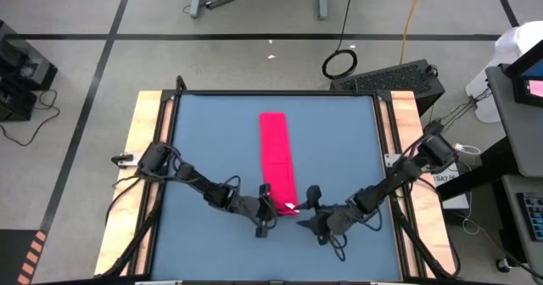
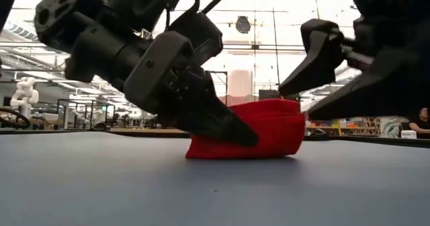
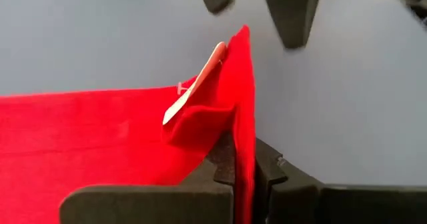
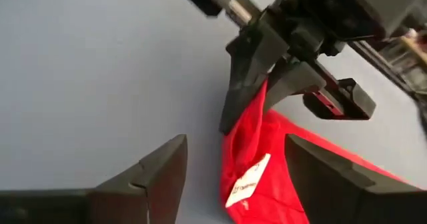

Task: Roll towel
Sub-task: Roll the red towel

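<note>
One towel point(image 1: 276, 153) strip runs lengthwise away from both arms.

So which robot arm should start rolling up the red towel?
Probably the left: its left gripper is shut on the towel at the near end, by the tag. The right gripper is open beside it.

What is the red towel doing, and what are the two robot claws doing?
Towel: folded into a long strip, flat on the table, near end lifted.
Tag: white, sticking out at the lifted end.
Left tool: shut on the towel's near edge.
Right tool: open, beside the lifted end, holding nothing.
</note>
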You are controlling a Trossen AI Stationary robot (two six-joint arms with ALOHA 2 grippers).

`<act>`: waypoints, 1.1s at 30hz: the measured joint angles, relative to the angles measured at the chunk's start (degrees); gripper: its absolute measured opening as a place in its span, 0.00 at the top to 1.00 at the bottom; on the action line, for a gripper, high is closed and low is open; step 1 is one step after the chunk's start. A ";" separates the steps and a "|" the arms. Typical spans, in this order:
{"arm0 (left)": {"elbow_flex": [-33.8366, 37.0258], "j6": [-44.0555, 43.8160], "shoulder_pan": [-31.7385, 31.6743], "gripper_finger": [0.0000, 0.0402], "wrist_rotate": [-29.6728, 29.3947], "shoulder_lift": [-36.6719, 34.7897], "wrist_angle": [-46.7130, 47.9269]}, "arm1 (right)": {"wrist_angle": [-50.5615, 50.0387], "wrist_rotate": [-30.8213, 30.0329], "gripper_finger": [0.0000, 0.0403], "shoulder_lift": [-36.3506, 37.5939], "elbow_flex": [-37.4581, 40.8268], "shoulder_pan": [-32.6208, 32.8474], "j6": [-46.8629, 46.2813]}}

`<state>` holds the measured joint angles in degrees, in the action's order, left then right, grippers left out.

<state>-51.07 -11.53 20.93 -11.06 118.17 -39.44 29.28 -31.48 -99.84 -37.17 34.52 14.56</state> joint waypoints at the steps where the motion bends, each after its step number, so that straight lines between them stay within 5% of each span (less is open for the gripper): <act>1: 0.00 -0.50 -0.40 0.98 1.38 0.00 0.00 | 1.20 -0.66 0.42 -1.03 0.02 0.11 0.77; 9: 0.00 -1.77 -1.57 0.99 8.16 0.00 0.02 | 6.05 -1.42 0.56 -5.36 0.04 -0.87 -1.78; 20: 0.00 -1.73 -3.00 0.97 10.58 -0.02 0.00 | 6.12 3.68 0.62 -5.32 0.04 -3.04 -7.06; 30: 0.02 -1.96 -3.08 0.96 12.43 -0.02 0.04 | 5.55 9.34 0.96 -5.32 0.07 -4.17 -14.19; 33: 0.02 -3.97 -3.08 0.96 12.45 -0.02 0.04 | 5.55 9.35 0.98 -5.32 0.07 -4.19 -17.23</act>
<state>-51.05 -15.50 17.85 1.38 118.15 -39.40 34.83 -22.13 -105.16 -37.10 30.33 -2.67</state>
